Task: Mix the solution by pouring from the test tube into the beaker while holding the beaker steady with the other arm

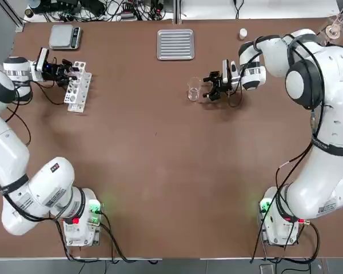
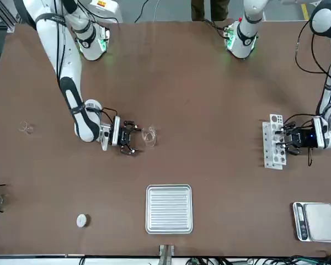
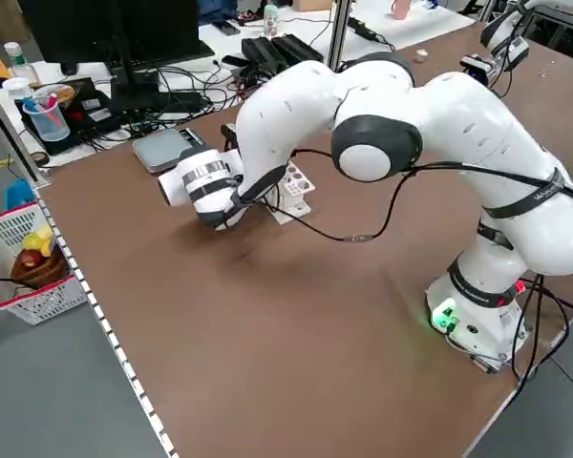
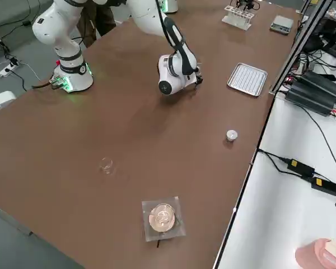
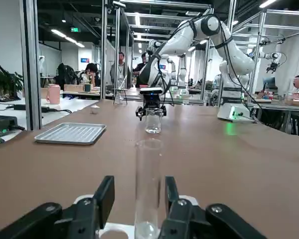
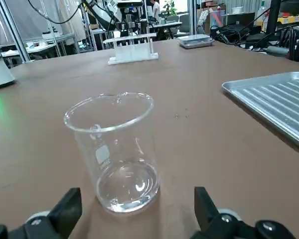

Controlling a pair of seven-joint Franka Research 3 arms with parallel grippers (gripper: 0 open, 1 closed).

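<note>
Beaker (image 6: 117, 159), where is it?
Upright on the table (image 1: 154, 148), right arm's side, just beyond the right gripper (image 6: 138, 190) fingertips. Clear glass, mouth up.
Right fingers?
Wide open, all 2 apart, 0 grip on the beaker.
Left gripper (image 5: 139, 180)?
At the white rack (image 1: 79, 88), on the left arm's side. 2 fingers part-open, 1 test tube (image 5: 148, 184) upright between them, gap visible on both sides.
So 0 pouring?
Right, tube upright, well apart from the beaker.
Other stuff?
1 ribbed metal tray (image 1: 175, 45) between the 2 arms' sides, farther from the bases; 1 scale (image 1: 64, 37) beyond the rack.
</note>
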